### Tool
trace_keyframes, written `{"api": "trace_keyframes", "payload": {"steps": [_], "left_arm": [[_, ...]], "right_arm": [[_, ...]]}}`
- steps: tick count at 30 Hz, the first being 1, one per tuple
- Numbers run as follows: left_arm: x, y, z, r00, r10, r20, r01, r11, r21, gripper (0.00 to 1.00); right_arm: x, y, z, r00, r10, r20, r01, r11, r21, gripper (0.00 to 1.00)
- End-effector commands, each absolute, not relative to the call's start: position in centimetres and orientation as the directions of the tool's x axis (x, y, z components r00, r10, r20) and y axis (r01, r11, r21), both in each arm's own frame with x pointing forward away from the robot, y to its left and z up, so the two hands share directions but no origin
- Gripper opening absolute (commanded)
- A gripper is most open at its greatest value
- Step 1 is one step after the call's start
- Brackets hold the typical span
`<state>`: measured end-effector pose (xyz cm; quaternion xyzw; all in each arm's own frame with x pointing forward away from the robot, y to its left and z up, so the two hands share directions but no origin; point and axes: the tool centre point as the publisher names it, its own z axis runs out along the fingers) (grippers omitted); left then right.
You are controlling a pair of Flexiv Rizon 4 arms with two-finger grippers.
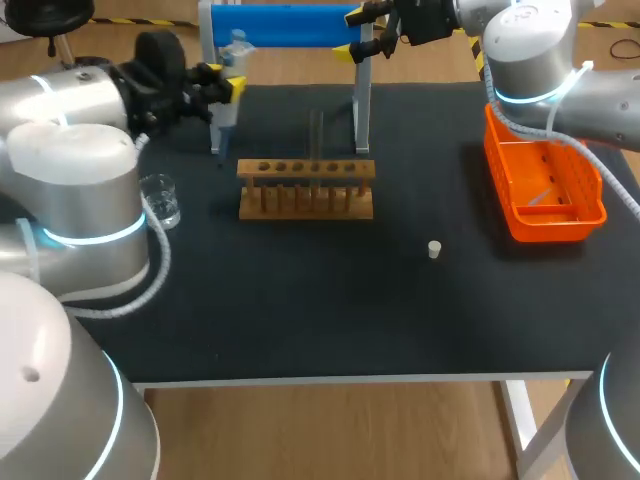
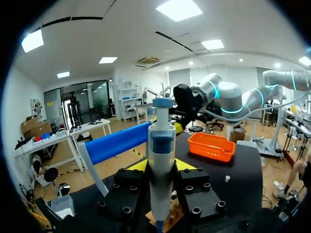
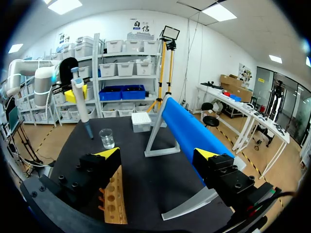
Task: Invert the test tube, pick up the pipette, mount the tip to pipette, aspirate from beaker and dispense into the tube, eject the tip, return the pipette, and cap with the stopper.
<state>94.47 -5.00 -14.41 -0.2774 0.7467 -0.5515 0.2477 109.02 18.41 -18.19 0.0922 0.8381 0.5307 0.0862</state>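
Overhead, you see your left end effector [image 1: 222, 85] clamped on the upright pipette [image 1: 229, 115] at the bench's [image 1: 330, 310] back left; the beaker [image 1: 160, 200] stands near the left edge, in front of it; the wooden rack [image 1: 306, 188] sits mid-bench with a clear test tube [image 1: 316, 145] upright in it; the white stopper [image 1: 434, 249] lies alone to the rack's front right; the orange basket [image 1: 545, 190] is at the right edge; your right end effector [image 1: 352, 32] hangs spread open at the blue roll [image 1: 280, 25] at the back.

Next, from the left wrist, the end effector [image 2: 161, 165] grips the pipette [image 2: 162, 145] from both sides; the rack [image 2: 170, 221] shows beneath it; the basket [image 2: 211, 147] and stopper [image 2: 227, 178] lie ahead.

Lastly, from the right wrist, the end effector [image 3: 158, 154] stands wide open, holding nothing; the rack [image 3: 115, 199] lies under one finger; the blue roll [image 3: 189, 133] runs ahead; beyond are the beaker [image 3: 106, 138], a white tip box [image 3: 141, 121], and the pipette [image 3: 80, 104] in the left end effector [image 3: 73, 94].
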Motion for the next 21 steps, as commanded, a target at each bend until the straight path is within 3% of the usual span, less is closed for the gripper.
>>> {"api": "trace_keyframes", "payload": {"steps": [1, 21], "left_arm": [[96.0, -3.3, -13.9, -0.702, -0.710, -0.056, -0.181, 0.253, -0.950, 0.00], [104.3, -1.9, -15.0, -0.501, -0.864, -0.056, -0.296, 0.231, -0.927, 0.00]], "right_arm": [[109.1, 18.3, -18.1, -0.969, 0.242, -0.044, 0.065, 0.423, 0.904, 1.00], [109.1, 18.3, -18.1, -0.969, 0.242, -0.044, 0.065, 0.423, 0.904, 1.00]]}}
